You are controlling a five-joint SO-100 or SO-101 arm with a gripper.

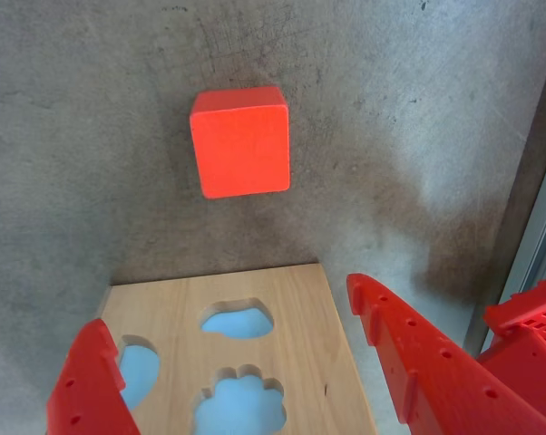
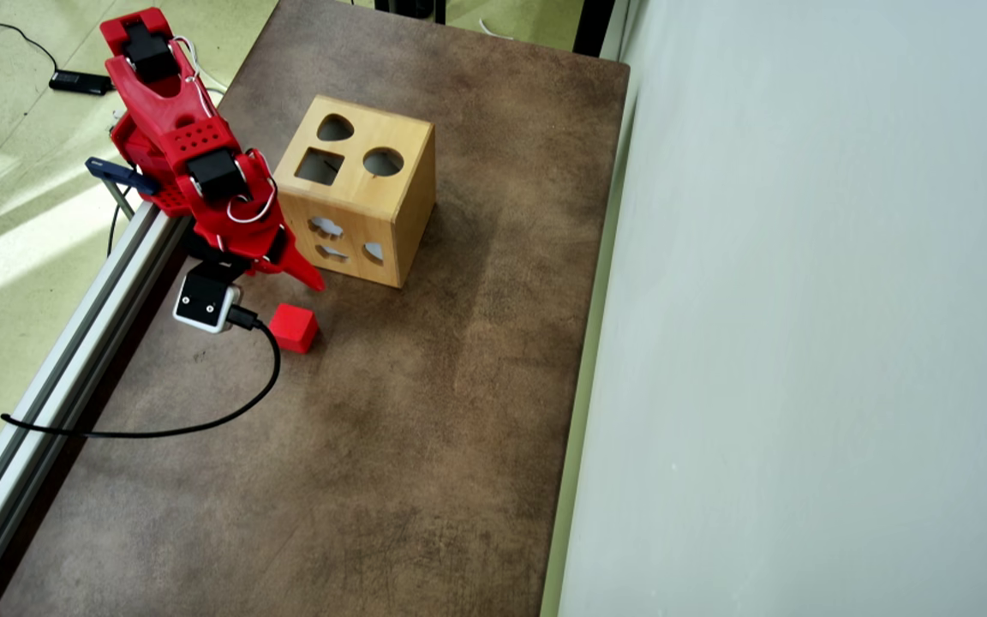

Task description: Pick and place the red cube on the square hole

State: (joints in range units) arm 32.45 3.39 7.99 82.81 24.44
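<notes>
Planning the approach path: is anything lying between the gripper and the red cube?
Nothing visible. In the wrist view, bare table separates the open gripper from the red cube; the wooden box shows between the fingers, not between them and the cube.

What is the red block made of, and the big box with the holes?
The red cube looks like painted wood or matte plastic: even colour, soft edges, no shine. I cannot tell which. The box looks like plain light wood, since grain lines show on its faces. The table has a dull, mottled brown surface, perhaps a mat or laminate.
</notes>
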